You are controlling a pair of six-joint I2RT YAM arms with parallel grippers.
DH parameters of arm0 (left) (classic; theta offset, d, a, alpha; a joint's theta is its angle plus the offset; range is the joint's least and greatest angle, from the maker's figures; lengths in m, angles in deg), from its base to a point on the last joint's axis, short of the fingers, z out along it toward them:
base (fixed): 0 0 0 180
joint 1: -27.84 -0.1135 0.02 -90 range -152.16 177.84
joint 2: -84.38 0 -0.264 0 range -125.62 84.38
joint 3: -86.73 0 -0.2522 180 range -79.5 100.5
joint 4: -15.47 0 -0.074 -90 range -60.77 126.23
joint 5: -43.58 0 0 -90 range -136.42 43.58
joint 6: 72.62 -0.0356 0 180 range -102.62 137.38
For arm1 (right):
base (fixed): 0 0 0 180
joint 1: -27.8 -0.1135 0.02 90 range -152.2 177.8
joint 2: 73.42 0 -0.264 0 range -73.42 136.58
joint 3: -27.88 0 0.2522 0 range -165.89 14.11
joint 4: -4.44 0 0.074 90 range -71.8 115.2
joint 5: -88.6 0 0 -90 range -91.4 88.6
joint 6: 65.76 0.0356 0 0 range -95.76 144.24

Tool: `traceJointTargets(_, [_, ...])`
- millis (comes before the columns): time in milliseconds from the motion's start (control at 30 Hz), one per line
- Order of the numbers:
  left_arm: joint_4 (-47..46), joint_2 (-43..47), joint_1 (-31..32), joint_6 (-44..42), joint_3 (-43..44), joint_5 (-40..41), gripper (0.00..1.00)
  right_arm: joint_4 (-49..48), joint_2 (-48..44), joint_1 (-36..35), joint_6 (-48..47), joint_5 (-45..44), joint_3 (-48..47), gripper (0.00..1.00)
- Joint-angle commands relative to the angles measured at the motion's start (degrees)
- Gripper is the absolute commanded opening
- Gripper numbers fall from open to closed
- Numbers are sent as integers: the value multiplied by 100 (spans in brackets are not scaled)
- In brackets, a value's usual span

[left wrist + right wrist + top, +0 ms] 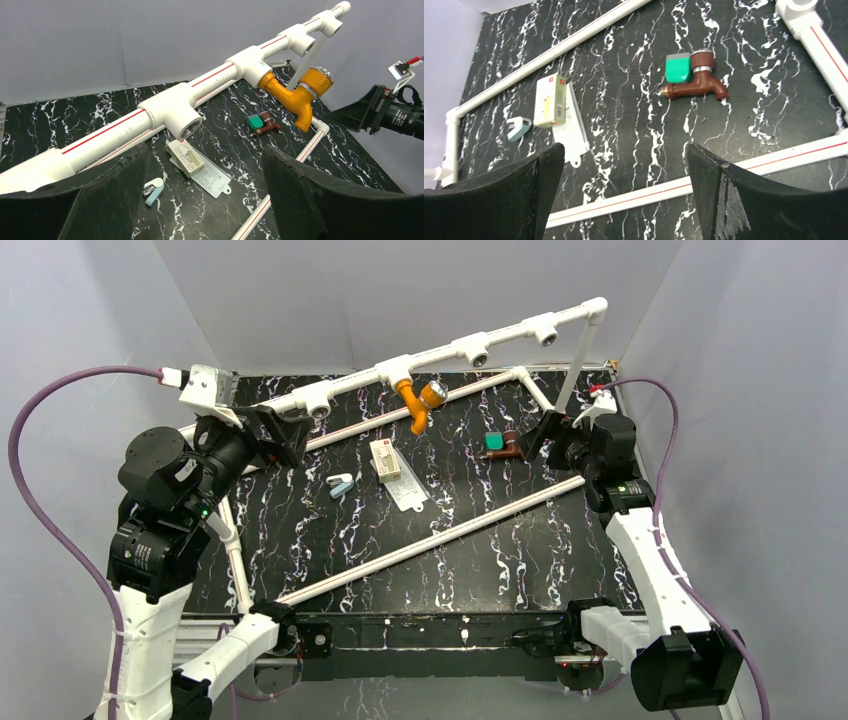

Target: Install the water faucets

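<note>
The left end effector (205, 150) stands wide open and holds nothing, its left finger close beside the raised white pipe (120, 132). Ahead of it and to its right, the orange-yellow faucet (295, 95) sits in a tee socket on that pipe, spout hanging down; it looks fully seated, though the joint is hard to judge. The right end effector (625, 147) is also spread wide and empty. The reddish-brown faucet (696, 82) lies on the counter (624, 100) ahead of it, nearer its right finger, with a green piece (678, 67) touching it.
</note>
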Motion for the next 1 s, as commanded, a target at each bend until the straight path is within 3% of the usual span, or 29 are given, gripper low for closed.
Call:
traceJointTargets(0, [21, 4, 46, -74, -40, -87, 80, 647, -231, -7, 260, 312, -315, 99])
traceJointTargets(233, [55, -18, 212, -133, -34, -23, 80, 1178, 102, -11, 288, -342, -536, 99])
traceJointTargets(533, [126, 16, 525, -293, -149, 330, 80, 338, 761, -7, 49, -651, -397, 99])
traceJointTargets(967, [568, -97, 661, 203, -517, 187, 79, -638, 2075, -11, 66, -1205, -470, 87])
